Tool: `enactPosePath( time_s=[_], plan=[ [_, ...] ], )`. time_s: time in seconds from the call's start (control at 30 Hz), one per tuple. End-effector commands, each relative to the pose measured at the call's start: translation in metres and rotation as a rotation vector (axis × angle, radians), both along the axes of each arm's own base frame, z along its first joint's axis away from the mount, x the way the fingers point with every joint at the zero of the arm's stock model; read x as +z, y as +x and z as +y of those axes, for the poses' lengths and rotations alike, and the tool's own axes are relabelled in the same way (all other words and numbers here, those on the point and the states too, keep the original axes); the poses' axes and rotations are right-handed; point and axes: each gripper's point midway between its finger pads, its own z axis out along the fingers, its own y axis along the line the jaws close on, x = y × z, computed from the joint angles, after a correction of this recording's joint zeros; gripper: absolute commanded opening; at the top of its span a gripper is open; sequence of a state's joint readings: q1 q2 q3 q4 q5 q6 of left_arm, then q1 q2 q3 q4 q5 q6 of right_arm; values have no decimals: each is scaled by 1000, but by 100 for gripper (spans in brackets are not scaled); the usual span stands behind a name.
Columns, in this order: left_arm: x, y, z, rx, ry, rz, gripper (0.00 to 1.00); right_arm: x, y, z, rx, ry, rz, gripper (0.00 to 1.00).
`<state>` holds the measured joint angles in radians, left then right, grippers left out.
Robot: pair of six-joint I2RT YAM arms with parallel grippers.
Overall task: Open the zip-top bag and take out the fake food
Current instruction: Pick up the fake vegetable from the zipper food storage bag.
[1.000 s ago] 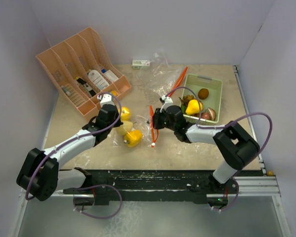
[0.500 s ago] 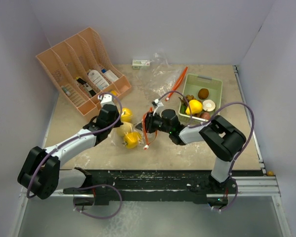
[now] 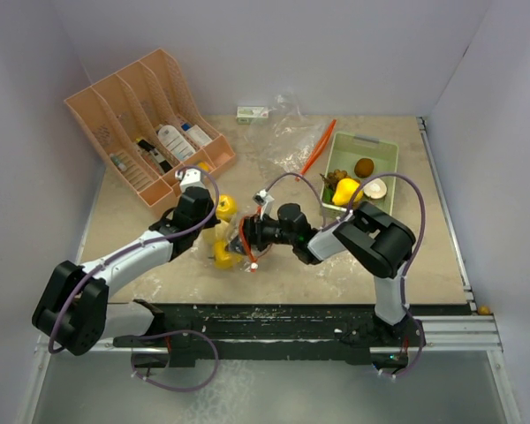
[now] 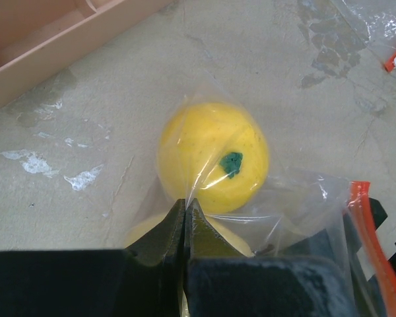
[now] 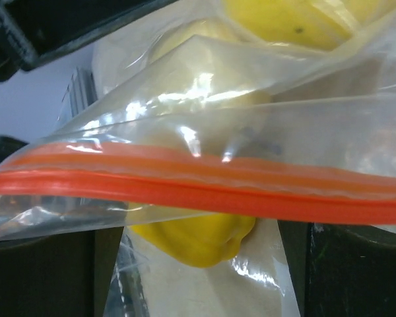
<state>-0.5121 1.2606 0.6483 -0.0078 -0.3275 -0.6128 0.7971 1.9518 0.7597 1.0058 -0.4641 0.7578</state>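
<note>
On the left, our left tool (image 4: 185, 206) is clenched on a fold of the clear bag (image 4: 303, 198), its two fingers pressed flat together with the film caught between them. We judge this to be an anchor: it holds the bag up above the table (image 4: 86, 132) so the other arm has something to work against. Just past the fingertips, inside the bag, sits a yellow lemon (image 4: 214, 158) with a green stem spot, and a second yellow piece lies beneath the fingers.

Moving right, the bag's orange zip strip (image 5: 185, 188) runs straight across in front of the right tool (image 3: 249, 237). That tool is released, with a finger on each side of a yellow pepper (image 5: 198, 241) that lies within the plastic (we cannot tell whether either finger touches it). It grasps nothing that we can see, and we cannot tell whether the zip is parted here. We take the step in hand to be working at the bag's mouth.

Farther right, the green bin (image 3: 382, 146) holds several food pieces, well apart from the bag.
</note>
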Motion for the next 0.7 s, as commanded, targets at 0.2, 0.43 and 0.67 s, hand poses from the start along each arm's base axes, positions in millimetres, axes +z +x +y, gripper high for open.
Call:
enactPosePath(
  time_s=[0.2, 0.43, 0.67],
  plan=[
    [9, 9, -3, 23, -26, -46, 0, 14, -44, 25, 274, 105, -82, 65],
    [9, 8, 0, 32, -18, -47, 0, 22, -49, 14, 261, 101, -106, 30],
    [9, 8, 5, 49, -3, -48, 0, 39, -41, -3, 156, 55, -176, 23]
  ],
)
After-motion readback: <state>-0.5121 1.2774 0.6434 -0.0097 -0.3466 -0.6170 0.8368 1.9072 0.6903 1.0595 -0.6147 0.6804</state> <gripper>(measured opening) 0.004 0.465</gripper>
